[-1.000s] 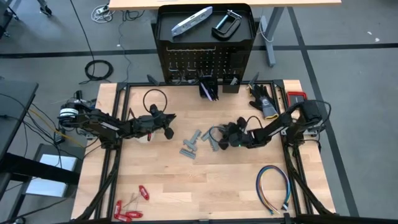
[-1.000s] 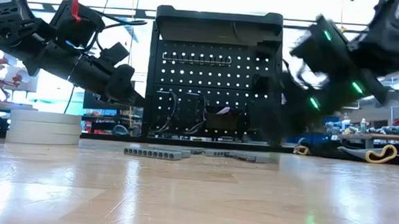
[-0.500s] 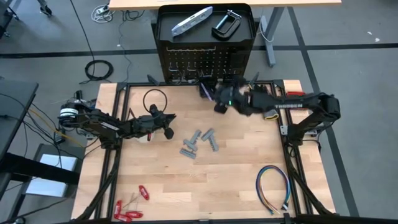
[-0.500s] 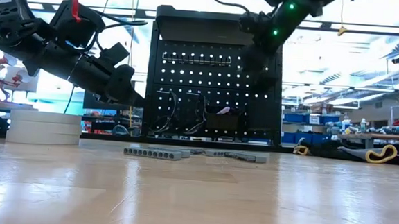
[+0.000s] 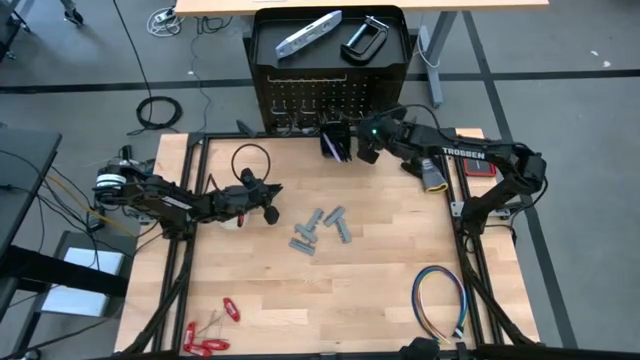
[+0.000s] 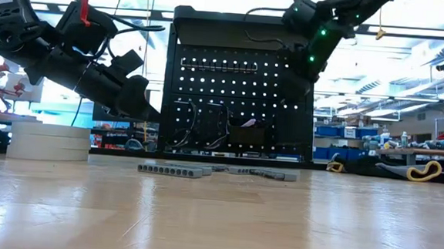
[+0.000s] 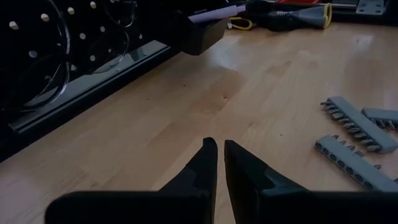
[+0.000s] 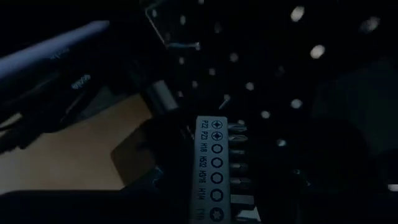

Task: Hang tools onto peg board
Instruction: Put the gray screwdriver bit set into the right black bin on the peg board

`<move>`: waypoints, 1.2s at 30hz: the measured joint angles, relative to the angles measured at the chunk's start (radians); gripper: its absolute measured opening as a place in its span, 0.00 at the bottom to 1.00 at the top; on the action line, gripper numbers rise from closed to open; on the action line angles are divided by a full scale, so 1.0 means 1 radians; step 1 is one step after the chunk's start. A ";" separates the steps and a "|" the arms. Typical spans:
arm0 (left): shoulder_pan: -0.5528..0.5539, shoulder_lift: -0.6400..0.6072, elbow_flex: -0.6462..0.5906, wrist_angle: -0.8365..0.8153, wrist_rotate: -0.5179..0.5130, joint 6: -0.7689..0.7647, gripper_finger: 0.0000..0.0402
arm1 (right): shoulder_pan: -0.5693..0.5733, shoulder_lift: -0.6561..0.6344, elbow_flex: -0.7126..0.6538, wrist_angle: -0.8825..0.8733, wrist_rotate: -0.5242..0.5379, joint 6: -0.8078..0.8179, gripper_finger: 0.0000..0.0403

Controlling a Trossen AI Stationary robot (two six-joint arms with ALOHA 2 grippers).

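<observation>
A grey bar-shaped bit holder (image 8: 216, 169), marked with bit sizes, is clamped in the right end effector (image 5: 366, 143), its long axis running straight out from the fingers towards the large upright black perforated metal peg board (image 6: 239, 95), close before the holes. Several more grey bit holders (image 5: 320, 230) lie flat on the wooden desk (image 5: 330, 300), well in front of the peg board. The left end effector (image 7: 220, 163) hovers low over the desk, its fingers nearly together, gripping nothing.

**Robotics lab or workshop**

Showing a wooden worktop (image 5: 330, 290) framed in black rails, grey floor with loose cables (image 5: 158, 112), and, beyond a black peg board (image 6: 239, 95), benches crowded with gear (image 6: 429, 145) under bright ceiling lights.
</observation>
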 joint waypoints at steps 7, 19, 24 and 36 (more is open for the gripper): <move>0.000 0.000 0.000 0.001 0.000 0.000 0.09 | -0.063 0.000 -0.002 0.015 -0.089 0.146 0.40; 0.000 0.000 0.000 0.001 0.000 -0.001 0.09 | -0.031 -0.023 0.025 0.012 -0.110 0.231 0.59; 0.000 0.000 0.000 0.001 0.000 -0.001 0.09 | 0.058 -0.069 0.053 0.009 -0.109 0.286 0.60; 0.000 0.000 0.000 0.007 0.000 -0.003 0.09 | 0.495 0.056 -0.009 0.017 -0.184 0.678 0.56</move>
